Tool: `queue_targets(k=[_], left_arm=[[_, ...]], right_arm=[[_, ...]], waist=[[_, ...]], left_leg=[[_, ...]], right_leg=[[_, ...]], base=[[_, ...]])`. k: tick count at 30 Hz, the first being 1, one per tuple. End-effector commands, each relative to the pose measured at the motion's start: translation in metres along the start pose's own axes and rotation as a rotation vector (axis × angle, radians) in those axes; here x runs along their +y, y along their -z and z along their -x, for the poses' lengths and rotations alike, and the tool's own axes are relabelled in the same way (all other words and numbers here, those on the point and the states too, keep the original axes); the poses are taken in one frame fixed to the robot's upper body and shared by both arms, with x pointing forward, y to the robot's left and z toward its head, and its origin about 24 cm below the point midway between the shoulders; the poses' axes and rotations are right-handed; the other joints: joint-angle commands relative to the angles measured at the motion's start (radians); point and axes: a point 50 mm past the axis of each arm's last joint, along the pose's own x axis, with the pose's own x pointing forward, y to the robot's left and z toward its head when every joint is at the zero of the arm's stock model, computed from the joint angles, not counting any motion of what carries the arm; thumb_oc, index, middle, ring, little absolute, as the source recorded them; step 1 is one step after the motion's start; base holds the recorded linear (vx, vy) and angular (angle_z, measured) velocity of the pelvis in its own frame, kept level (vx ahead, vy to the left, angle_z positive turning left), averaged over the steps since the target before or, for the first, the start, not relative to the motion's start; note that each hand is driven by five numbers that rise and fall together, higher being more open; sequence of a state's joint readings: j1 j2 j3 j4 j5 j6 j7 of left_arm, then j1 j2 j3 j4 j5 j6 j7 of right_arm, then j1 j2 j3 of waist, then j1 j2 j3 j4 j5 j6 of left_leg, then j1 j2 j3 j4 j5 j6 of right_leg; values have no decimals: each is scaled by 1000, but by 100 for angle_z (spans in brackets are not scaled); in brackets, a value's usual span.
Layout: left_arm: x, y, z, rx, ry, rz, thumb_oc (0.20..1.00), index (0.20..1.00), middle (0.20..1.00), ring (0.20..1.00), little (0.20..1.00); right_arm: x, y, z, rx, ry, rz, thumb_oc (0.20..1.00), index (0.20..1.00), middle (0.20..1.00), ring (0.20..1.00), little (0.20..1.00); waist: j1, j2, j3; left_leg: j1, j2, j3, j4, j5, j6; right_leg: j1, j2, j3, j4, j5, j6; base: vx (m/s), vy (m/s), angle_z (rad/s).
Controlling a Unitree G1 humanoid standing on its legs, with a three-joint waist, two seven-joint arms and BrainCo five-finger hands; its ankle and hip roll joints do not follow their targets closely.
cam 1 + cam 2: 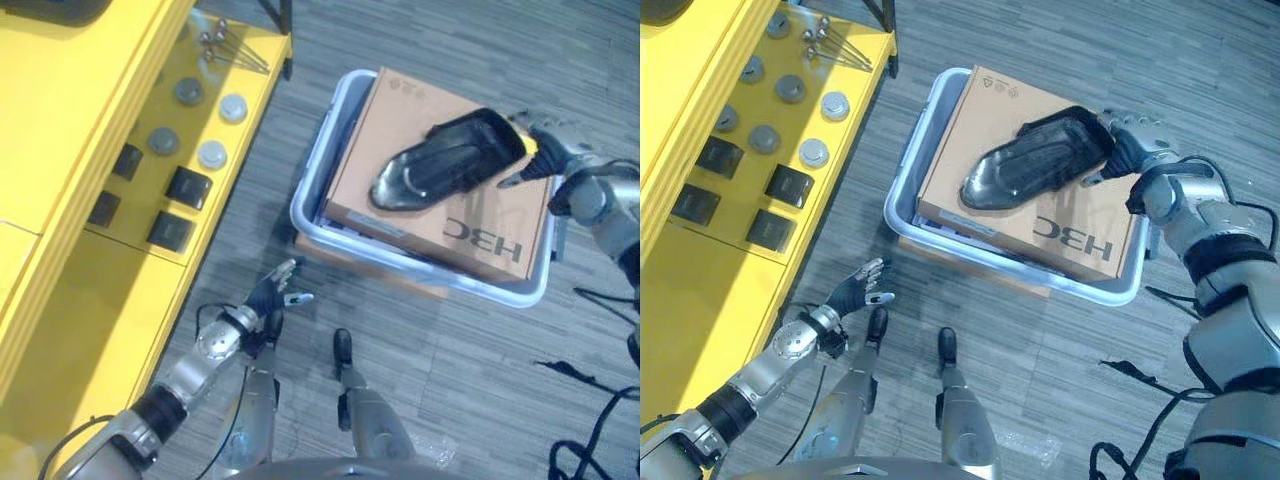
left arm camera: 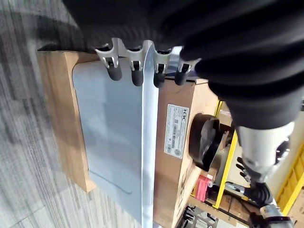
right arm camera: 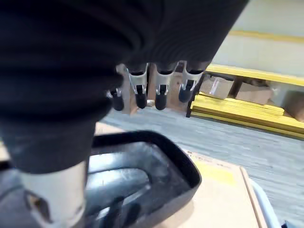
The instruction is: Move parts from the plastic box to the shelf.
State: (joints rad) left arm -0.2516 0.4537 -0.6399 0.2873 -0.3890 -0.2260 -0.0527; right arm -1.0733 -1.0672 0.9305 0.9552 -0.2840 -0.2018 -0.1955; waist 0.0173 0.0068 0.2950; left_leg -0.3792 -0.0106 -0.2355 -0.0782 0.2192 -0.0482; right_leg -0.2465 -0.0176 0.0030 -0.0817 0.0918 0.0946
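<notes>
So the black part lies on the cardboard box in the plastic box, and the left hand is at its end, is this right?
Not quite. It is the right hand at the end of the black part, as the right eye view shows. The left hand hangs open over the floor, away from the plastic box. The part does lie on the cardboard box inside it.

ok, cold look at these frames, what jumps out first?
The glossy black moulded part lying on a cardboard box inside the grey plastic box, with the right robot hand at its far end. Next, the bright yellow shelf on the left, carrying dark blocks and grey discs; the left robot hand hangs open above the floor.
</notes>
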Motion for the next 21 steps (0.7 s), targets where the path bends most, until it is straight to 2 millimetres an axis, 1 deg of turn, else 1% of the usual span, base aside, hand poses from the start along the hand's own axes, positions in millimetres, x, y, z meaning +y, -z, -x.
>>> queue_targets(k=[1,4,5,7,8,9,10,11,12,15,16,17,18,19,21], left_arm=[[-3,-10,1,-82,29,-26,1000,1000,1000,1000,1000],[-5,-11,-1,-86,28,-30,1000,1000,1000,1000,1000],[-5,-11,-1,-86,28,-30,1000,1000,1000,1000,1000],[-8,-10,-2,-88,32,-32,1000,1000,1000,1000,1000],[-8,-10,-2,-88,32,-32,1000,1000,1000,1000,1000],[-8,-10,-2,-89,33,-31,1000,1000,1000,1000,1000],[-9,-11,-3,-92,33,-32,1000,1000,1000,1000,1000],[-9,-11,-3,-92,33,-32,1000,1000,1000,1000,1000],[-9,-11,-3,-95,30,-35,1000,1000,1000,1000,1000],[-9,-11,-3,-95,30,-35,1000,1000,1000,1000,1000],[-10,-11,-3,-95,33,-36,1000,1000,1000,1000,1000],[-11,-12,-6,-97,25,-38,1000,1000,1000,1000,1000],[-11,-12,-7,-98,16,-30,1000,1000,1000,1000,1000],[-11,-12,-7,-98,16,-31,1000,1000,1000,1000,1000],[-13,-11,-7,-95,8,-11,1000,1000,1000,1000,1000]], right_arm=[[-12,11,4,9,0,106,1000,1000,1000,1000,1000],[-2,10,7,-7,-42,117,1000,1000,1000,1000,1000],[-2,10,7,-7,-42,117,1000,1000,1000,1000,1000],[17,11,12,-6,-104,100,1000,1000,1000,1000,1000],[17,11,12,-6,-104,100,1000,1000,1000,1000,1000],[21,10,13,-8,-121,99,1000,1000,1000,1000,1000],[31,10,15,-7,-151,109,1000,1000,1000,1000,1000],[31,10,15,-7,-151,109,1000,1000,1000,1000,1000],[42,10,16,10,-172,117,1000,1000,1000,1000,1000],[42,10,16,10,-172,117,1000,1000,1000,1000,1000],[48,11,17,24,-190,149,1000,1000,1000,1000,1000],[70,12,18,95,-239,204,200,200,200,200,200],[79,7,18,95,-256,226,200,200,200,200,200],[79,7,18,95,-256,226,200,200,200,200,200],[91,2,20,104,-271,224,200,200,200,200,200]], waist=[[-3,-39,-25],[-4,-37,-19],[-4,-37,-19],[-4,-31,-16],[-4,-31,-16],[-4,-31,-16],[-2,-29,-13],[-2,-29,-13],[1,-25,-10],[1,-25,-10],[5,-21,-7],[17,-1,2],[18,7,5],[18,7,5],[23,17,6]], left_leg=[[57,-22,32,-9,-161,10],[48,-23,24,-9,-156,9],[48,-23,24,-9,-156,9],[40,-26,18,-9,-155,8],[40,-26,18,-9,-155,8],[39,-26,18,-9,-154,8],[37,-27,17,-9,-155,9],[37,-27,17,-9,-155,9],[35,-29,16,-9,-155,10],[35,-29,16,-9,-155,10],[33,-30,16,-9,-154,10],[22,-33,18,-9,-149,10],[19,-35,19,-9,-146,9],[19,-35,19,-9,-146,9],[16,-37,15,-9,-144,10]], right_leg=[[-69,-7,8,-5,-16,-13],[-74,-7,6,-5,-16,-14],[-74,-7,6,-5,-16,-14],[-80,-8,1,-6,-19,-15],[-80,-8,1,-6,-19,-15],[-81,-8,1,-6,-19,-15],[-82,-8,2,-6,-19,-15],[-82,-8,2,-6,-19,-15],[-85,-8,2,-6,-18,-15],[-85,-8,2,-6,-18,-15],[-87,-9,1,-6,-17,-15],[-97,-12,1,-6,-14,-15],[-101,-12,-2,-6,-13,-16],[-101,-12,-2,-6,-13,-16],[-102,-13,-4,-6,-14,-16]], base=[[6,-16,13],[9,-19,11],[3,-24,6],[0,0,0],[0,0,0],[0,0,0],[0,0,0],[0,0,0],[0,0,0],[-3,-2,-2],[-43,-16,-7],[-45,-20,-6],[-35,-16,2],[0,0,0],[0,0,0]])
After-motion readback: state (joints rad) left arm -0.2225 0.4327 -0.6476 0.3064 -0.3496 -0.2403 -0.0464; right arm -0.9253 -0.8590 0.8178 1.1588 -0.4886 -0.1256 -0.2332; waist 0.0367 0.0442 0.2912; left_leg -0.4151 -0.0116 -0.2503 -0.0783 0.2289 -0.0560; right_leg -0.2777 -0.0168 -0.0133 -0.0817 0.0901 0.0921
